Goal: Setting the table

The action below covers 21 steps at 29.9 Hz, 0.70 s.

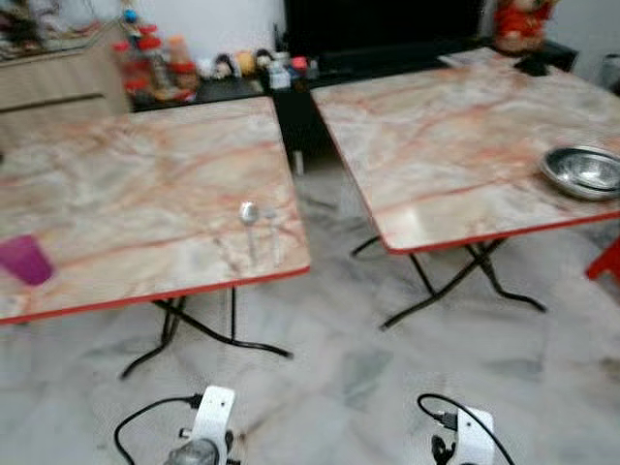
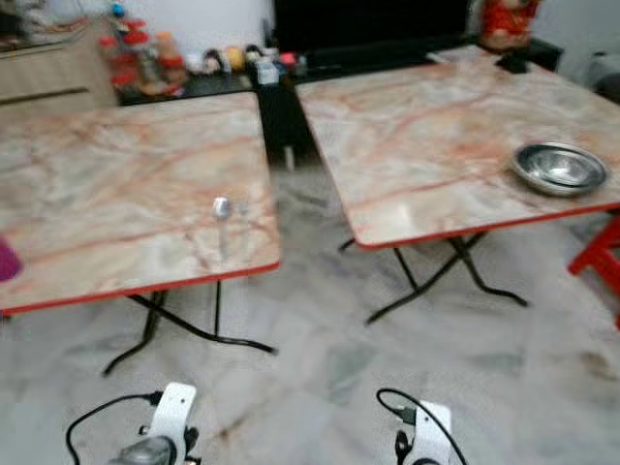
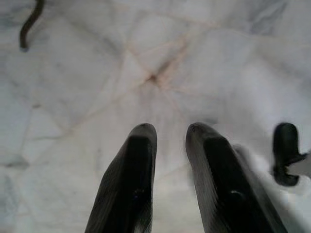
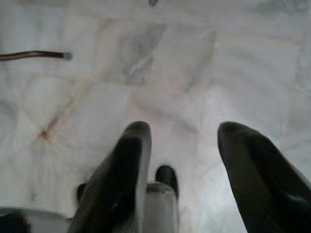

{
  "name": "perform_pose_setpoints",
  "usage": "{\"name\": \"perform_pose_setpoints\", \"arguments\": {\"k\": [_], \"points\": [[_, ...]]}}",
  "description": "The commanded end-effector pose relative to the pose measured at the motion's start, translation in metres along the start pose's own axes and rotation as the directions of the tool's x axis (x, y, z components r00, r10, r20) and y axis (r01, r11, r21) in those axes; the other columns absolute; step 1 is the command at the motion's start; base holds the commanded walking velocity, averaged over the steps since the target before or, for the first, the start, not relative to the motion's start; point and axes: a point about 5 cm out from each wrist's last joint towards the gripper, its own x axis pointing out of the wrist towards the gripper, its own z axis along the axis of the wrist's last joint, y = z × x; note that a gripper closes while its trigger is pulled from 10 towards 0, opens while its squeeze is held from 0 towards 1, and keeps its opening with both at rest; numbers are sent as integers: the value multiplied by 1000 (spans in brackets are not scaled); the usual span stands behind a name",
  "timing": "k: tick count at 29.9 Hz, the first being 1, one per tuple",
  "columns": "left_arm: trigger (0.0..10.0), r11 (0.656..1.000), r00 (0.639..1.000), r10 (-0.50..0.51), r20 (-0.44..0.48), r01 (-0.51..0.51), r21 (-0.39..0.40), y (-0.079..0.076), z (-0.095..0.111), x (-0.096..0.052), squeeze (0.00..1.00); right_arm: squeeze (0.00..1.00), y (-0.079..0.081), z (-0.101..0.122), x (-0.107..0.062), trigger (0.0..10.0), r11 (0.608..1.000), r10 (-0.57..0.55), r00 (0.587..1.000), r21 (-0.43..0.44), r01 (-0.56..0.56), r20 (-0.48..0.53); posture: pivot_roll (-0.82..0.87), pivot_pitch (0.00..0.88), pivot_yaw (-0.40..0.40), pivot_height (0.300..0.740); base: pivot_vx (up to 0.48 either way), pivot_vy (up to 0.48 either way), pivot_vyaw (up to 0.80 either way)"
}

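Two marble-patterned folding tables with red edges stand before me. The left table (image 1: 126, 184) carries a metal spoon (image 1: 249, 217) near its front right corner, with a second pale utensil (image 1: 274, 232) beside it, and a magenta cup (image 1: 24, 260) at its front left. A steel bowl (image 1: 581, 171) rests near the right table's (image 1: 455, 126) front right edge. Both arms hang low over the floor. My left gripper (image 3: 170, 133) has a narrow gap between its fingers and holds nothing. My right gripper (image 4: 184, 131) is open wider and holds nothing.
Black folding legs (image 1: 208, 334) spread under each table, with a floor gap (image 1: 334, 223) between the tables. A dark low cabinet (image 1: 291, 77) with bottles and small items runs along the back wall. A red stool (image 2: 603, 257) stands at the right edge.
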Motion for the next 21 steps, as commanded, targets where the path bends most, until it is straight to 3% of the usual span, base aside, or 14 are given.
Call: {"name": "perform_pose_setpoints", "arguments": {"k": [1,17,21], "points": [[10000,1000,999,28,-21,-28,10,11,-5,-1,0,0,9,3,1,10000,1000,21,1000,1,-21,8,-48,0,27,725,0,480,0],[10000,999,999,33,-19,-33,4,11,-5,-1,0,0,10,3,1,10000,1000,20,1000,15,-21,7,-39,0,19,725,0,429,0],[10000,999,999,34,-5,-34,-1,11,-3,-1,0,0,9,4,1,10000,1000,20,1000,16,-20,9,-38,0,15,725,0,86,0]]}}
